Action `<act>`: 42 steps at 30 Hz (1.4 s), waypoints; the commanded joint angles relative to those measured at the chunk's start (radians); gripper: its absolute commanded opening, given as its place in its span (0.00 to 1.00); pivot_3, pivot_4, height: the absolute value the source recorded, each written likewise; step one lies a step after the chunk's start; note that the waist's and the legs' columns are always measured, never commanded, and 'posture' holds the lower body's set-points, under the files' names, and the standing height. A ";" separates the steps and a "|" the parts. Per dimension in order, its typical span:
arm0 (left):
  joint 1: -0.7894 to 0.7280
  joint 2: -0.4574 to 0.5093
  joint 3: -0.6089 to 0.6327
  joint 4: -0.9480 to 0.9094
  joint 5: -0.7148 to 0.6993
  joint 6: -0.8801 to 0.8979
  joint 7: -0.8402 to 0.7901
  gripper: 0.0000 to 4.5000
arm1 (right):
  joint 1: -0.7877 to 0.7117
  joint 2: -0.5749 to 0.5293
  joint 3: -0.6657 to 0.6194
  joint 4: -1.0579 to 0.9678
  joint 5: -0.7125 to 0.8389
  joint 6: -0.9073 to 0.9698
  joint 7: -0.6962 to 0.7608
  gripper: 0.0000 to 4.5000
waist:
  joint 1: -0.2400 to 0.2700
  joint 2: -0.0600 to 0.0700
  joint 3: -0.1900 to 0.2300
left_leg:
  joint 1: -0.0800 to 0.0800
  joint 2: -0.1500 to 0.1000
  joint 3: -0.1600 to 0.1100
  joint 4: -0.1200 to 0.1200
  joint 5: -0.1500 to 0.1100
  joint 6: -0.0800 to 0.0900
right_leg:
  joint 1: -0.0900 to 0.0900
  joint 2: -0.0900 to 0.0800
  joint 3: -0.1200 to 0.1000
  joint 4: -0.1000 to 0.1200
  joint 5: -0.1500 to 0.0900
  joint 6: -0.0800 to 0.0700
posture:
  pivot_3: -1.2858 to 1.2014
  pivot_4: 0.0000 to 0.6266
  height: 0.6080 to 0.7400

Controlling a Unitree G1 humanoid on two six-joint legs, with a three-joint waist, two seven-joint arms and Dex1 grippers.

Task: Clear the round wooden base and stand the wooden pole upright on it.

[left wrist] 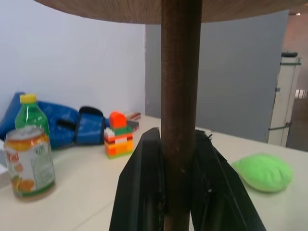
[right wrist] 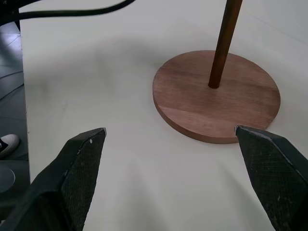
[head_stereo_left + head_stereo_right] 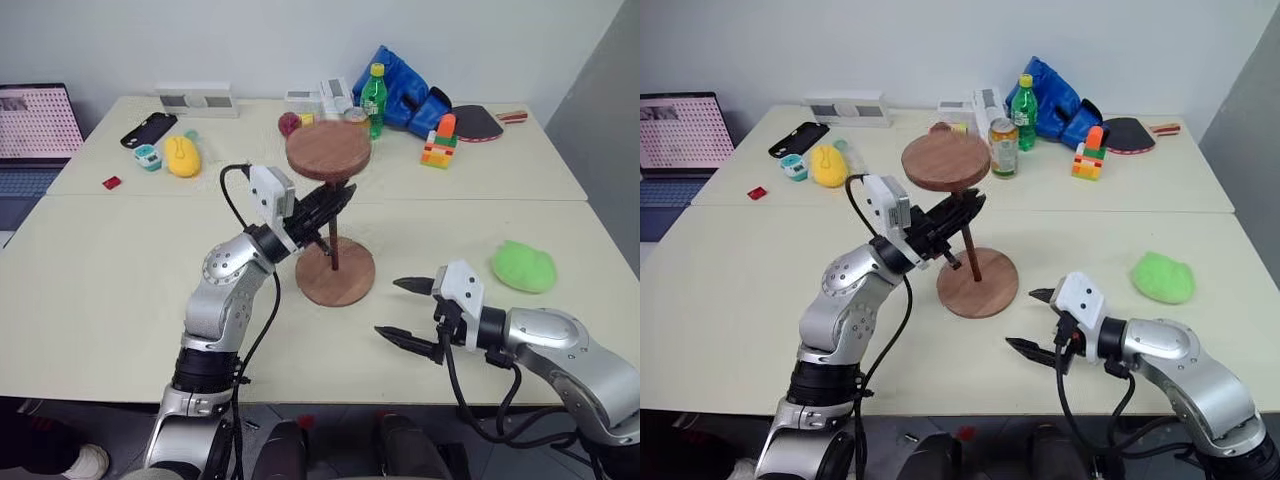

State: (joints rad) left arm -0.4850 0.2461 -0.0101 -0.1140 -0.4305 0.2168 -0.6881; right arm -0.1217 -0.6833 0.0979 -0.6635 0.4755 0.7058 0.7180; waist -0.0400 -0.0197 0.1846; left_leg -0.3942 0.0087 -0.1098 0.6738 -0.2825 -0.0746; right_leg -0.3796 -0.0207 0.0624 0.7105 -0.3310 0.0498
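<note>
Centre frame: left gripper clenched on the wooden pole mid-shaft, keeping it upright w/ its bottom end on the round wooden base and disc end up top. Lower right, right gripper spread wide, nothing in it, pointing at base edge, prob. ready to steady it.

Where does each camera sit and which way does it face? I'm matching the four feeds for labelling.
Left and right eye views: on the head, looking forward and down over the table; both arms show.
Left wrist view: along the left gripper, shut on the wooden pole.
Right wrist view: along the open right gripper toward the round wooden base.
Shared: pole and base appear in the head views and the right wrist view.
</note>
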 commanded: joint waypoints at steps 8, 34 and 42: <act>0.024 0.026 -0.012 0.015 0.032 -0.020 0.005 0.06 | -0.010 -0.008 -0.017 -0.027 0.014 -0.016 0.001 1.00 | -0.001 0.000 0.000 | 0.001 0.000 0.000 0.000 0.000 0.000 | 0.000 0.000 0.000 0.000 0.000 0.000 | 0.52 0.24 1.00; 0.043 0.159 -0.102 -0.051 0.069 0.033 -0.110 0.75 | -0.012 0.001 -0.011 -0.021 0.011 -0.024 -0.005 1.00 | 0.008 0.000 0.000 | 0.010 0.001 0.001 -0.012 0.000 0.000 | 0.010 0.000 0.000 -0.013 0.000 0.000 | 0.52 0.24 1.00; 0.017 0.271 -0.082 0.036 0.126 0.082 -0.126 0.75 | -0.015 -0.004 -0.020 -0.003 0.003 -0.033 -0.001 1.00 | 0.008 0.000 0.000 | 0.010 0.001 0.001 -0.012 0.000 0.000 | 0.010 0.000 0.000 -0.013 0.000 0.000 | 0.52 0.24 1.00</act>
State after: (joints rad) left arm -0.4466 0.4879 -0.1105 -0.0775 -0.3289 0.2964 -0.8073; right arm -0.1290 -0.6843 0.0984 -0.6589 0.4836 0.6983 0.7164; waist -0.0323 -0.0199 0.1845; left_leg -0.3843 0.0095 -0.1092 0.6621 -0.2827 -0.0742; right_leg -0.3700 -0.0207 0.0619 0.6975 -0.3309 0.0498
